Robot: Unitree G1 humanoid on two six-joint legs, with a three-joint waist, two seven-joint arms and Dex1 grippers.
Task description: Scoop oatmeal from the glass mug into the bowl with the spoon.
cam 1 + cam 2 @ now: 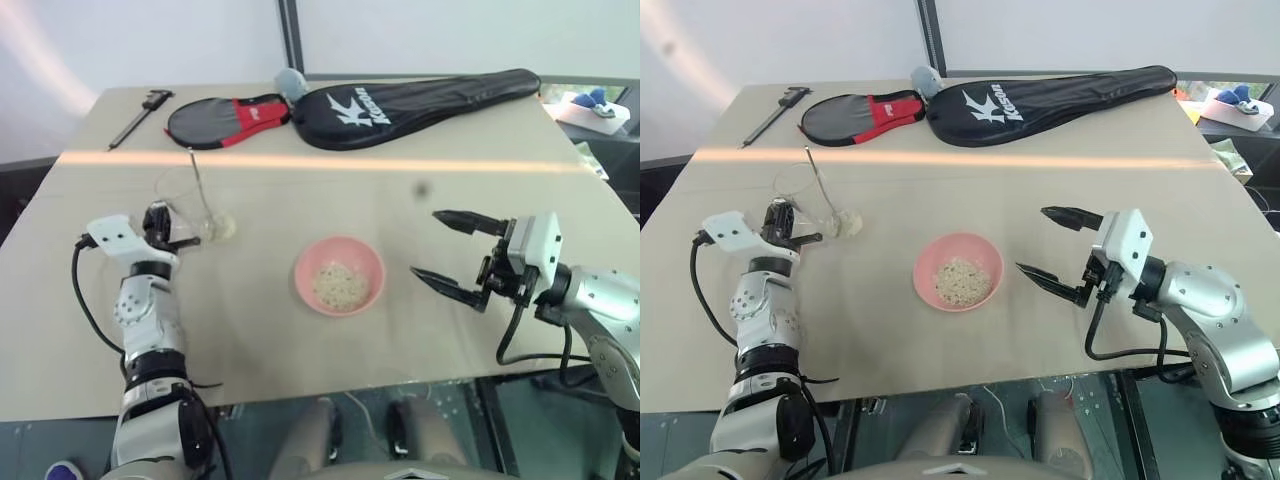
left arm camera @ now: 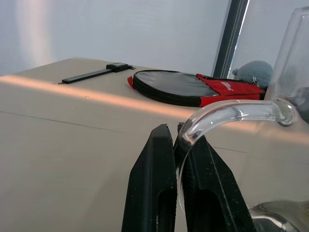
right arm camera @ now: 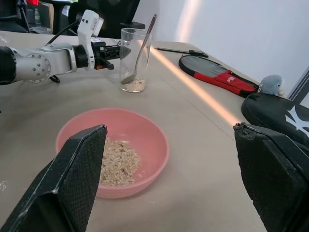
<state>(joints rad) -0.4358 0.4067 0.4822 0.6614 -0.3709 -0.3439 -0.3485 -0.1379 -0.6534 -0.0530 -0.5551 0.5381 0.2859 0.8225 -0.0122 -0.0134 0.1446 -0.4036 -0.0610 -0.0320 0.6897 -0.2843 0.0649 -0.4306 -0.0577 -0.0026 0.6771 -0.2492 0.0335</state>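
Pale wooden tabletop (image 1: 300, 330) fills the scene, with the small round pink bowl (image 1: 339, 276) near its middle as the reference. Left of that bowl, the left gripper (image 1: 180, 240) is pinched on the thin handle of the small clear glass mug (image 1: 190, 205), its forearm reaching forward along the table edge. A slim shiny silver spoon (image 3: 140, 48) stands in the mug, handle leaning up and away from the gripper, its bowl down in a thin layer of pale beige flaky oatmeal (image 3: 133, 86). More oatmeal already lies heaped in the pink bowl. Right of the bowl, the right gripper (image 1: 440, 250) hovers empty, black fingers spread wide, pointing level toward the bowl. The spoon lies beyond the bowl, well left of that free gripper.
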